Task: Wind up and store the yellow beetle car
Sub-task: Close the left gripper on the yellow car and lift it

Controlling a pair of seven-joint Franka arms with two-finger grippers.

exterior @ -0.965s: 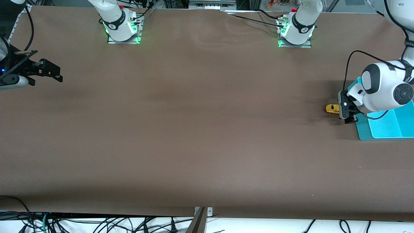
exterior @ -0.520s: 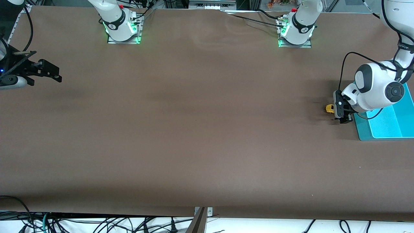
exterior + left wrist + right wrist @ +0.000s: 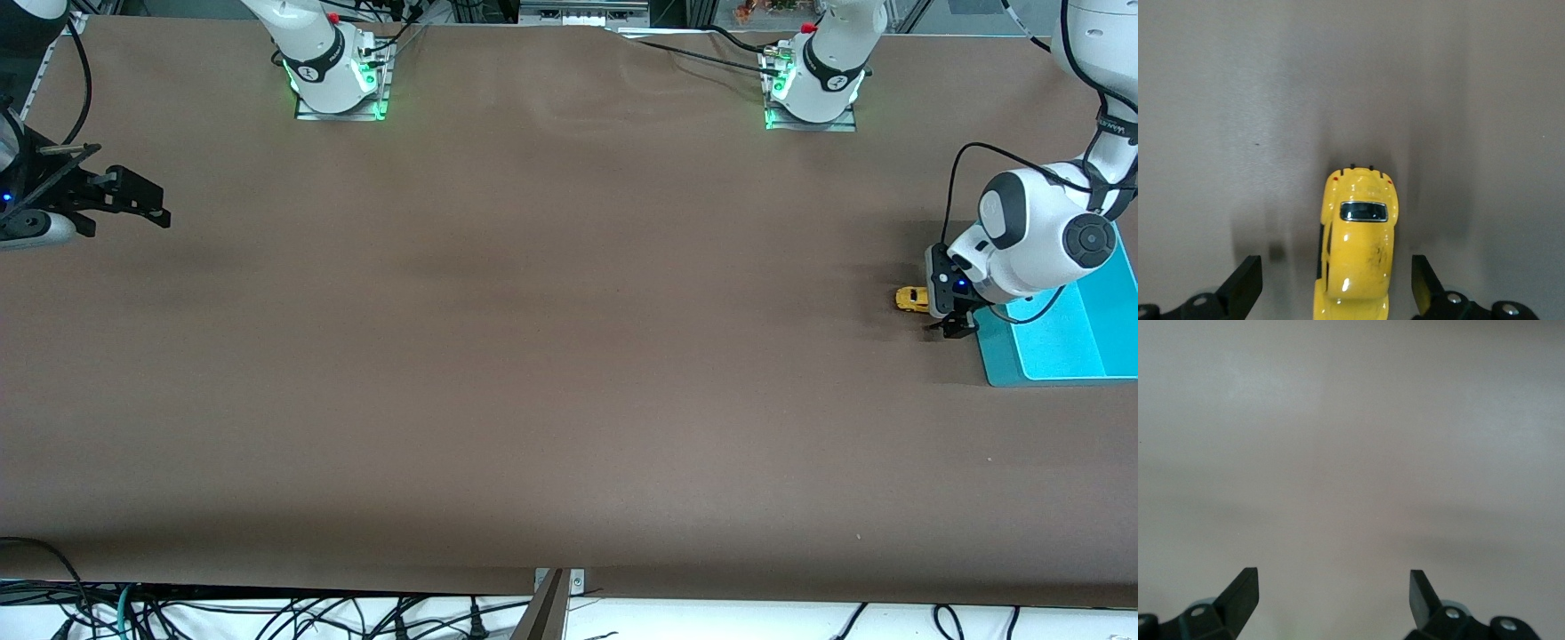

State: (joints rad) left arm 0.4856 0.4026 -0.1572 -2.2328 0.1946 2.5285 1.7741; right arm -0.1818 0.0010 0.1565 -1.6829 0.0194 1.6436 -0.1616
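The yellow beetle car (image 3: 1357, 250), straddled untouched by the left gripper's (image 3: 1337, 285) open fingers (image 3: 1245, 283) beside the turquoise bin, could be nudged away by an off-centre closure, while the right gripper (image 3: 1333, 600) waited open-fingered.

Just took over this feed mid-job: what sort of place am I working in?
Most likely a robotics lab bench: a brown-covered table with arm bases bolted to it, loose cables along its edge, and only the yellow beetle car between the left gripper's open jaws, beside a turquoise bin.

Even overhead light, soft shadow streaks beside the yellow beetle car (image 3: 1357, 247), glossy roof highlights, green base glow
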